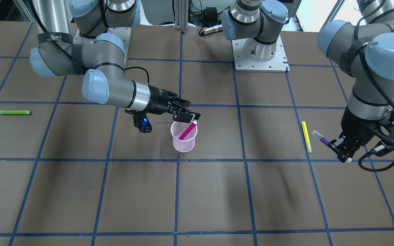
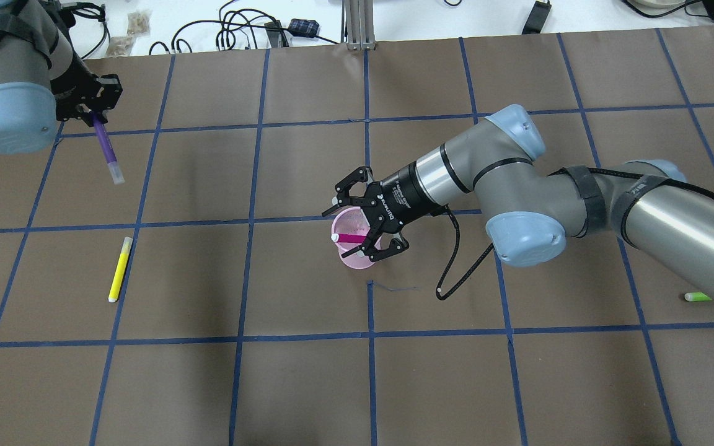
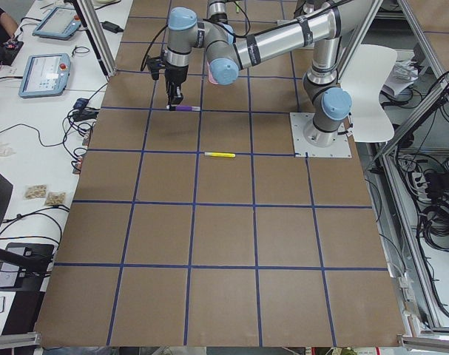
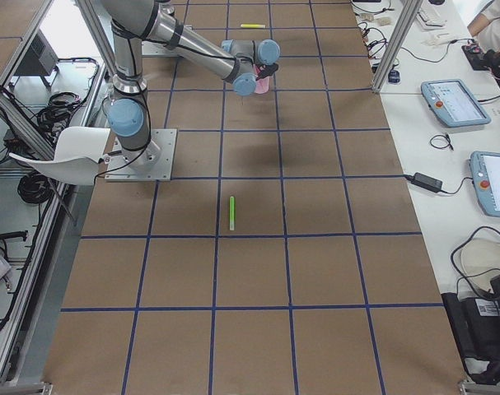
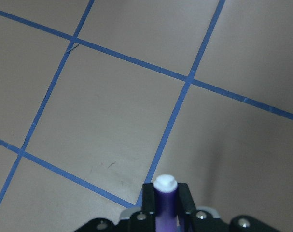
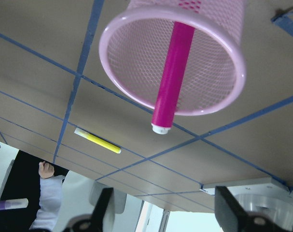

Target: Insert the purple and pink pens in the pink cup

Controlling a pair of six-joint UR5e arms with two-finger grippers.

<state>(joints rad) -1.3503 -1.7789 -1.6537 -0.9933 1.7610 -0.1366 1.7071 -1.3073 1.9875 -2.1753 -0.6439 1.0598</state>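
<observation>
- Your right gripper (image 2: 338,232) hangs over the pink mesh cup (image 1: 184,143), jaws spread wide and gripping nothing.
- Your left gripper (image 2: 92,113) is clamped on the purple pen (image 2: 106,148). The cup stands well apart from it, mid-table toward the robot's right.
- The pink pen (image 1: 187,131) leans inside the upright cup.
- The purple pen slants cap-end down; you'll likely want it steeper before lowering it in.

1. A yellow highlighter (image 2: 119,269) lies flat on the table, just beside a blue tape line and nearly parallel to it.
2. A green highlighter (image 1: 11,112) lies flat, well apart from the yellow one.
3. The brown table cover (image 2: 307,384) carries a grid of blue tape.
4. Black cables (image 2: 233,31) lie beyond its far edge.
5. Two teach pendants (image 3: 45,74) rest on a white side bench.
</observation>
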